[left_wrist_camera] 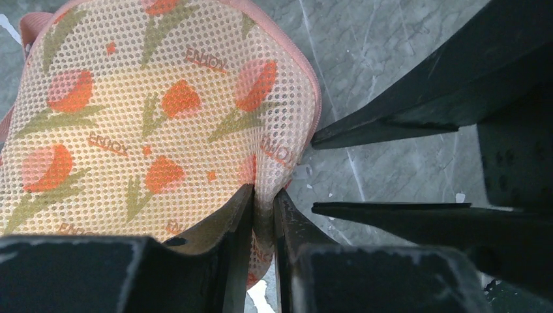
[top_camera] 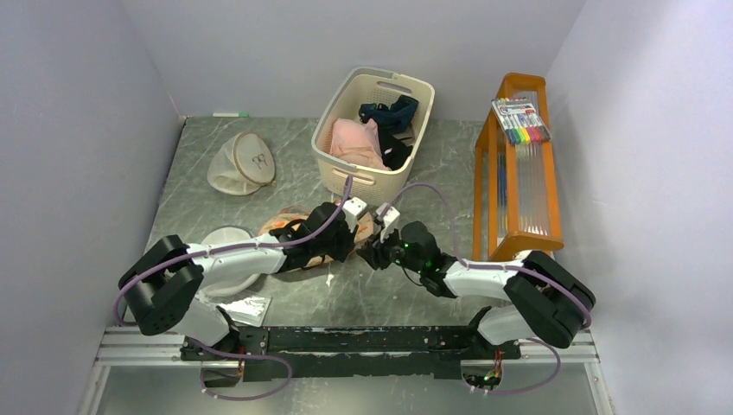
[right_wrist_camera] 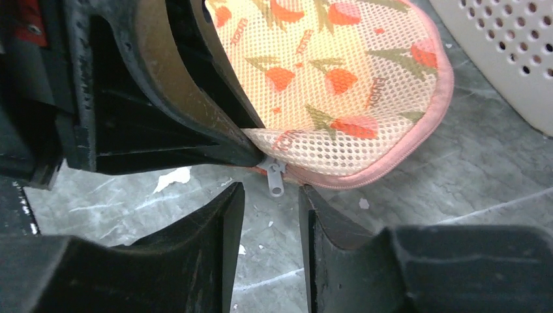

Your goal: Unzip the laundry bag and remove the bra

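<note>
The laundry bag (left_wrist_camera: 150, 111), a peach mesh pouch with orange flower prints and a pink zip edge, lies on the table, mostly under my left arm (top_camera: 278, 222). My left gripper (left_wrist_camera: 263, 203) is shut on a pinched fold of the bag's near edge. In the right wrist view the bag (right_wrist_camera: 339, 85) shows its pale zip pull (right_wrist_camera: 275, 180) hanging from the rim. My right gripper (right_wrist_camera: 272, 190) is open, its tips just short of the pull on either side and not touching it. The two grippers meet at the table's middle (top_camera: 346, 240), (top_camera: 370, 254). The bra shows faintly through the mesh.
A cream basket (top_camera: 339, 169) with pink and dark garments stands just behind the bag. A beige round bag (top_camera: 242, 162) and a white mesh bag (top_camera: 226, 238) lie to the left. An orange rack (top_camera: 484, 181) with a marker pack lines the right side. A silver packet (top_camera: 246, 307) lies at the front.
</note>
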